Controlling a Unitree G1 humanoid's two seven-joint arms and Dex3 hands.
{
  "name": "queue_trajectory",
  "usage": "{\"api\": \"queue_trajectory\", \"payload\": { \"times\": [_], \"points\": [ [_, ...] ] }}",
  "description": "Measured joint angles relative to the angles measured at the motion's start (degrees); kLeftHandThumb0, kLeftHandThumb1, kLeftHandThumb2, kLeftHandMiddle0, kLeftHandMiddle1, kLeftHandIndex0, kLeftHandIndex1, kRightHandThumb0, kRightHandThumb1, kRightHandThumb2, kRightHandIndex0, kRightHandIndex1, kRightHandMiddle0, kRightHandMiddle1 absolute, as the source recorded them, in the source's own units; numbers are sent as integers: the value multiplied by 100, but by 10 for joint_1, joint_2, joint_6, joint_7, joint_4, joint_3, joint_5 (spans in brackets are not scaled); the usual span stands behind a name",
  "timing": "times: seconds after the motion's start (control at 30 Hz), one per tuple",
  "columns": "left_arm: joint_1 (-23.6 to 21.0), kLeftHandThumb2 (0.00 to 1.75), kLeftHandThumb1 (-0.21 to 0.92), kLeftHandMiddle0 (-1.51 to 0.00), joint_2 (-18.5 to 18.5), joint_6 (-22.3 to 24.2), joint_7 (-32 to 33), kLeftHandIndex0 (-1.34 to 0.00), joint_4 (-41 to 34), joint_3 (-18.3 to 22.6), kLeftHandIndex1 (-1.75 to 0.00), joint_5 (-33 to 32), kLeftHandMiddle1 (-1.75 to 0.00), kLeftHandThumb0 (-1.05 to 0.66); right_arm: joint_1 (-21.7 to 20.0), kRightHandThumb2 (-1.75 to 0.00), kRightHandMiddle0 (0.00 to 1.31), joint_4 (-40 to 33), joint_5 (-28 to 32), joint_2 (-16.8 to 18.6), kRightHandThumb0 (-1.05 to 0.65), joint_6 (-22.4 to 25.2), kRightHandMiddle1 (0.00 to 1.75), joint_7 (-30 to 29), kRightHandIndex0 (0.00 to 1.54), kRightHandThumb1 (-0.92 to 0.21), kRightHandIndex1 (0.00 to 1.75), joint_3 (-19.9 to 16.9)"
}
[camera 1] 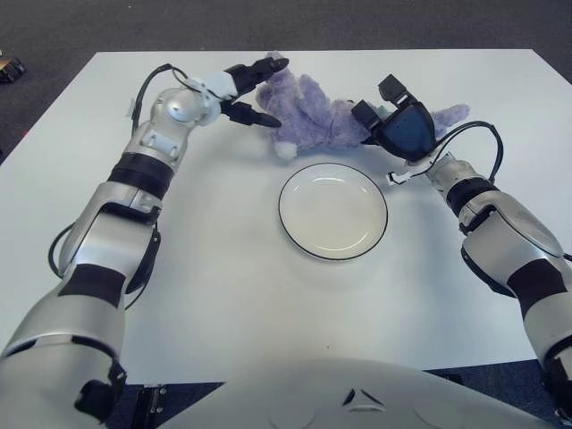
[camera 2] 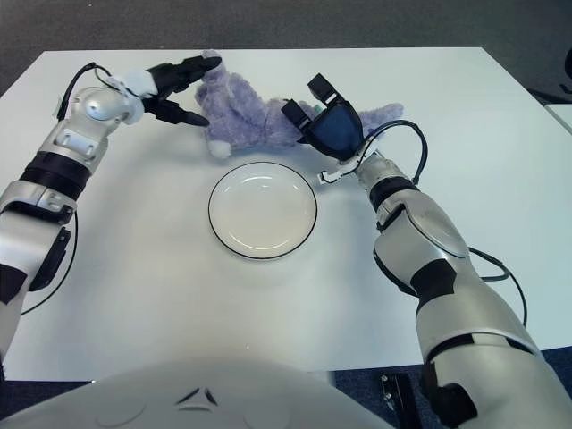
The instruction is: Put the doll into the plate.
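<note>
Where the right robot hand (camera 1: 382, 109) covers the doll (camera 1: 317, 112), contact is hidden.

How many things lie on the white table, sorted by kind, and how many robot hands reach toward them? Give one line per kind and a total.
Purple plush doll: 1
White plate with dark rim: 1
Robot hands: 2, the left hand at the doll's left end and the right hand on its right part
Total: 4

The right hand (camera 1: 399, 121) covers the doll's (camera 1: 313, 114) middle, hiding whether its fingers grip
</note>
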Motion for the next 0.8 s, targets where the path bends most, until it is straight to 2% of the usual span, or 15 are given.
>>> {"api": "queue_trajectory", "payload": {
  "times": [0.07,0.13,0.27,0.37,0.5,0.6,0.8],
  "points": [
    [2,1,90,-17,-2,9,-4,-18,-7,10,-3,-1,-1,-77,0,-75,27,0,0,0,36,0,175,1,32,-73,173,0],
    [4,22,91,-18,-3,11,-9,-18,-11,17,-3,-1,-1,-76,0,-75,27,0,0,0,36,1,175,2,32,-73,173,0],
    [7,40,92,-19,-5,5,-22,-19,-17,31,-2,0,-1,-79,0,-75,27,0,1,1,36,2,175,7,32,-73,172,0],
    [7,61,92,-20,-6,4,-26,-19,-25,41,-2,-1,-1,-84,0,-75,27,0,2,1,36,3,175,11,33,-73,172,0],
    [6,71,92,-22,-6,15,-29,-19,-45,50,-2,-1,-1,-86,0,-75,28,0,3,1,36,4,175,15,33,-73,172,0],
    [4,74,92,-23,-6,51,-29,-18,-69,57,-1,-9,-2,-87,0,-75,28,0,4,1,36,4,175,19,33,-72,172,0],
    [-12,74,92,-25,-3,171,-26,-18,-119,65,-1,-30,-2,-90,0,-76,28,0,5,1,36,5,175,22,34,-72,172,0]
  ]
}}
